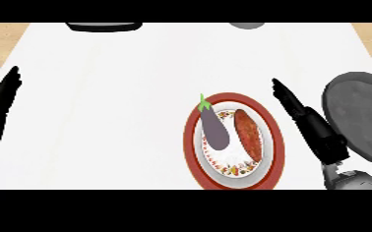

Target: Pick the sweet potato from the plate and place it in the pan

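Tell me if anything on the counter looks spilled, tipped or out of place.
Nothing stands out. The orange-red sweet potato and the purple eggplant lie side by side on the red-rimmed plate, nothing spilled.

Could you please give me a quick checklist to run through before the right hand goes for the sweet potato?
1. Sweet potato on the plate, uncovered: ok.
2. Right hand holds nothing, fingers straight: ok.
3. Right hand beside the plate's right rim, between the plate and the pan, not yet over the sweet potato: ok to start the reach.
4. Eggplant lies on the sweet potato's left, close to it; whether they touch: cannot tell.
5. Pan at the right edge, only partly in view; the part showing holds nothing: ok, the rest cannot tell.
6. Left hand open at the left edge, away from the plate: ok.
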You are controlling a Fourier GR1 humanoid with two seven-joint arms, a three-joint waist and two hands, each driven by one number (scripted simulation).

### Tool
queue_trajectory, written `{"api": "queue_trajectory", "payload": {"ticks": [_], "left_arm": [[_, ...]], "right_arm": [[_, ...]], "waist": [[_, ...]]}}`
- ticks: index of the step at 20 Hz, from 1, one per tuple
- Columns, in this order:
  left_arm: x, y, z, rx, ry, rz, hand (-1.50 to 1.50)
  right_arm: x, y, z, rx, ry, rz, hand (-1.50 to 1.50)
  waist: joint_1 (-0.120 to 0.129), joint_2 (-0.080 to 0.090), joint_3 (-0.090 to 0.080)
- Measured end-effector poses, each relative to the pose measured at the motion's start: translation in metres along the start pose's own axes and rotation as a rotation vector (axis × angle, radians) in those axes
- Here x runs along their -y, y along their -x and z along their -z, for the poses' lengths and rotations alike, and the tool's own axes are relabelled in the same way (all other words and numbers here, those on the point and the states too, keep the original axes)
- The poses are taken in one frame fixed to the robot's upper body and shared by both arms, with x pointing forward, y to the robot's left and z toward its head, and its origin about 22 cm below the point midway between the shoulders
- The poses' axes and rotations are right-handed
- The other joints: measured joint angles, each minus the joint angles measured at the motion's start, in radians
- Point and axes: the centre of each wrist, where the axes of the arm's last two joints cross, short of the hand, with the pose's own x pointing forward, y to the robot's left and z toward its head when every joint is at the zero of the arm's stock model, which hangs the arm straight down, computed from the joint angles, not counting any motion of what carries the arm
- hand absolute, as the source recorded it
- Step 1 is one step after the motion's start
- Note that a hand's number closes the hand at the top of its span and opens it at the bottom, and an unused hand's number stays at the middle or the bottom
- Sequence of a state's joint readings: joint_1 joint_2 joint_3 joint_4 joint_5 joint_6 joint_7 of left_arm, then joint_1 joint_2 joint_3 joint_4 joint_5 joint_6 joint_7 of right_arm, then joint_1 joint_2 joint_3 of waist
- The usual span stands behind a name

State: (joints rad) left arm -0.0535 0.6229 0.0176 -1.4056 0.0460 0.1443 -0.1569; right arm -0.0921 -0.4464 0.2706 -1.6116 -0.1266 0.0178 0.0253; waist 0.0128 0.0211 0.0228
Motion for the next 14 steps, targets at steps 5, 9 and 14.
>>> {"api": "queue_trajectory", "payload": {"ticks": [5,9,14], "left_arm": [[0.04,-0.022,0.01,0.005,0.123,-0.101,0.0],[0.073,-0.037,0.011,0.001,0.237,-0.205,0.0],[0.101,-0.054,0.01,-0.046,0.316,-0.284,0.0]], "right_arm": [[0.019,-0.002,0.035,-0.132,0.027,0.052,-1.5],[0.05,-0.001,0.04,-0.268,0.046,-0.293,1.5],[0.025,0.034,0.041,-0.301,0.222,-0.309,-1.5]], "waist": [[0.005,-0.008,-0.015],[0.014,-0.004,-0.028],[-0.001,-0.014,-0.023]]}}
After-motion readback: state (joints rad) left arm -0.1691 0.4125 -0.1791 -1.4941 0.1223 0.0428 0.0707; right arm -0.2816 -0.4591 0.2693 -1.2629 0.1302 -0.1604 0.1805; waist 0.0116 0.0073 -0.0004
